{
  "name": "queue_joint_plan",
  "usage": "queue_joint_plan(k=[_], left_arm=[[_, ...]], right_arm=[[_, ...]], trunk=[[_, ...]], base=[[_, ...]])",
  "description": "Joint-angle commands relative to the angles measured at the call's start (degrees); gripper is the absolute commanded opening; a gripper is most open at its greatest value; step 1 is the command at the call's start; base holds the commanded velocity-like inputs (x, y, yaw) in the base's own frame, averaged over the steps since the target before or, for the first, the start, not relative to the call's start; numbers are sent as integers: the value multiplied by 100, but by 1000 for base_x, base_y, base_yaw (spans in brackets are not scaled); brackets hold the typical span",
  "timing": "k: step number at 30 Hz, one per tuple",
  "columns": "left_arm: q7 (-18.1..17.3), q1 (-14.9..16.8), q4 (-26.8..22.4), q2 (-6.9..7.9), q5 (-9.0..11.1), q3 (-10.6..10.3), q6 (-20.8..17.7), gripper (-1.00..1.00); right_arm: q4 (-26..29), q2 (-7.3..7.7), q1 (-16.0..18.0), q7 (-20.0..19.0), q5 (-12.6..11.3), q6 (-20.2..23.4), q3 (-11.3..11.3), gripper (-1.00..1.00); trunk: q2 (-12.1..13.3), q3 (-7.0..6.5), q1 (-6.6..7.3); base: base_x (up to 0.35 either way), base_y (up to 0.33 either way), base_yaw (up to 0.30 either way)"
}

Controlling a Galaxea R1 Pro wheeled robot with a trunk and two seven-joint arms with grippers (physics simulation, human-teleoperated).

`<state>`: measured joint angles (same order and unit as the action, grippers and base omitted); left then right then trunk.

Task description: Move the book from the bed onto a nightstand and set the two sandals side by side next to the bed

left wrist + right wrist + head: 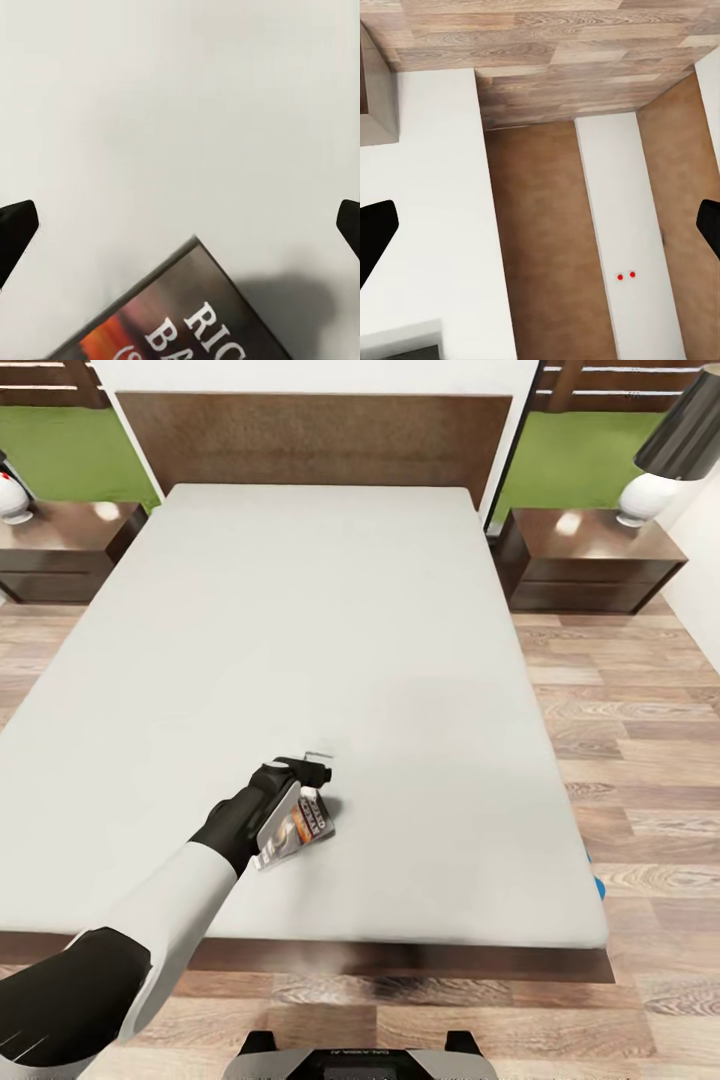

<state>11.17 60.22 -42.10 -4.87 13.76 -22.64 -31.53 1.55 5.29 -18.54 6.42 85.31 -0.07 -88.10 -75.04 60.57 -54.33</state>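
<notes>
Now the left claw (fingers spread) hovers over the book.

The left arm covers part of the book; the wrist picture's edge cuts its title. A blue sliver shows past the bed, unidentifiable.

Book: small thin paperback, dark cover w/ orange pic + white lettering, lying flat on bed near foot edge, approx 6 o'clock of mattress, partly under robot wrist. Left wrist view: book corner, white letters legible.
Bed: pale grey mattress, dark brown frame + headboard.
Nightstands: dark brown, at 10 o'clock & 2 o'clock of bed.
Sandal: blue sliver at bed's 4 o'clock edge, mostly hidden.
</notes>
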Motion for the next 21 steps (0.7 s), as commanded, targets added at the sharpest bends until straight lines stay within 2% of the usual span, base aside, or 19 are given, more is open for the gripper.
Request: queue_joint_plan(k=[1,15,21], left_arm=[[49,20,-3,3,58,-22,-34,100],[66,97,255,12,58,12,-211,100],[63,109,324,0,65,19,-224,100]], right_arm=[[-6,1,0,20,62,-1,-40,100],[-63,2,-4,18,47,21,9,100],[-72,9,-7,34,38,299,7,100]], trunk=[[-2,12,0],[-2,144,0],[-2,200,0]], base=[[0,0,0],[0,0,0],[0,0,0]])
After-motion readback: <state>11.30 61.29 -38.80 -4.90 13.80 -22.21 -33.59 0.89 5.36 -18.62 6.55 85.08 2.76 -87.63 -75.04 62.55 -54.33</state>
